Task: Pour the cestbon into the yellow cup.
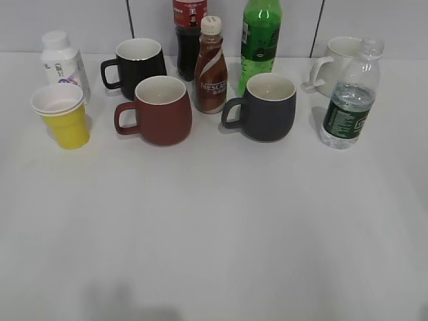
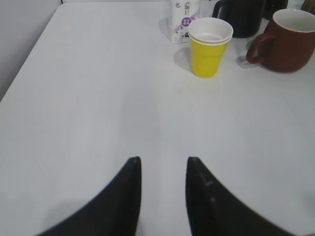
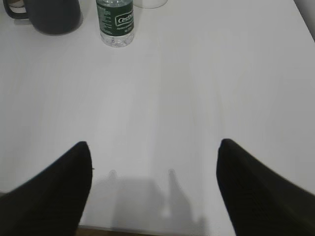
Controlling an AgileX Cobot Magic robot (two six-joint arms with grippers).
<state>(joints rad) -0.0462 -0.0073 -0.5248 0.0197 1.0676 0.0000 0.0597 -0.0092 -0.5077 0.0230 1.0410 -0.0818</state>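
Observation:
The cestbon (image 1: 350, 100) is a clear ribbed bottle with a dark green label, upright at the right of the table; its lower part shows at the top of the right wrist view (image 3: 115, 22). The yellow cup (image 1: 62, 115) stands at the far left, white inside and holding nothing I can see, and appears again in the left wrist view (image 2: 209, 46). My left gripper (image 2: 163, 160) hovers over bare table well short of the cup, open with a narrow gap and nothing in it. My right gripper (image 3: 153, 143) is wide open over the table's near edge, far from the bottle. Neither arm shows in the exterior view.
Between cup and bottle stand a maroon mug (image 1: 157, 110), a black mug (image 1: 137, 63) and a dark grey mug (image 1: 265, 105). Behind them are a Nescafe bottle (image 1: 210, 67), a green soda bottle (image 1: 261, 37), a cola bottle (image 1: 188, 33), a white mug (image 1: 338, 63) and a white milk bottle (image 1: 61, 61).

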